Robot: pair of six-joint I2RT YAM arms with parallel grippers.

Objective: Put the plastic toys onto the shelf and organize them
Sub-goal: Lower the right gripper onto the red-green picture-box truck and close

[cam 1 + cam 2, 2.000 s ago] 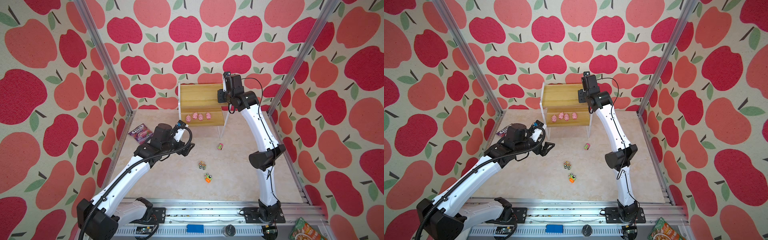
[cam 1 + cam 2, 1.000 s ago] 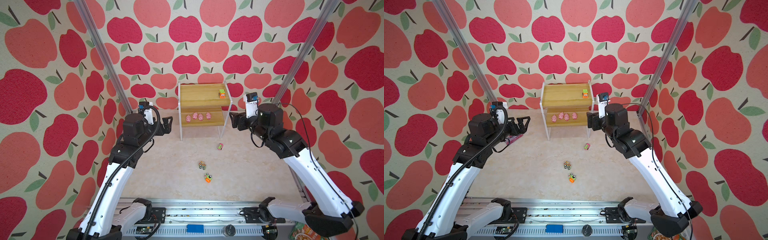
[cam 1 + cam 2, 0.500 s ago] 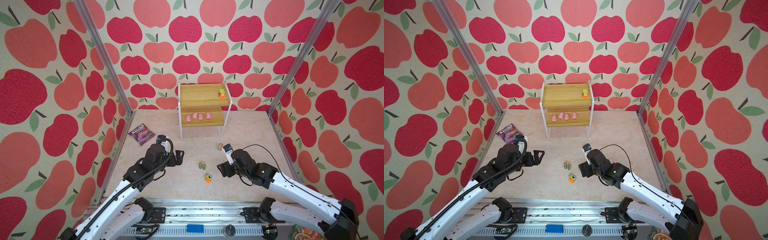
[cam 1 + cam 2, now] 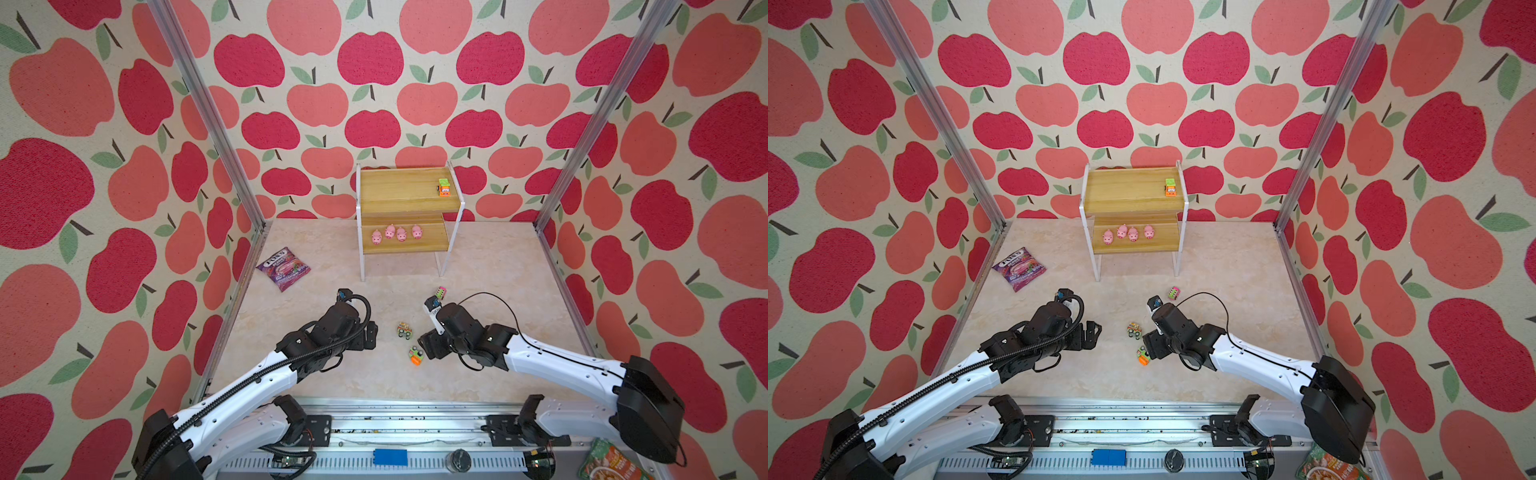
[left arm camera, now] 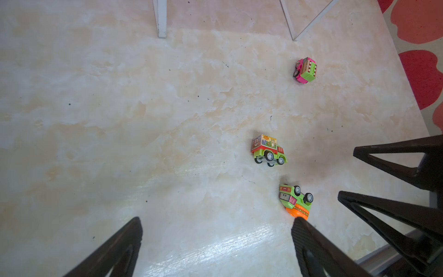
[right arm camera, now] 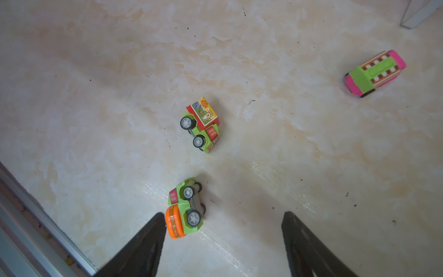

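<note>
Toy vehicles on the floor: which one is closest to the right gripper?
The orange-and-green vehicle, tipped on its side just inside the open right gripper. The green box truck sits farther off, and the pink vehicle is farthest.

The shelf [image 4: 399,193] holds four pink pigs [image 4: 401,234] on its lower board, an orange truck [image 4: 444,187] upper right — pink van [image 4: 440,293], green truck [image 4: 404,331] and overturned orange car [image 4: 415,356] lie nearer.

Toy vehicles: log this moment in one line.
shelf: four pigs, one vehicle; floor: three vehicles; left gripper: open; right gripper: open, by orange vehicle
</note>
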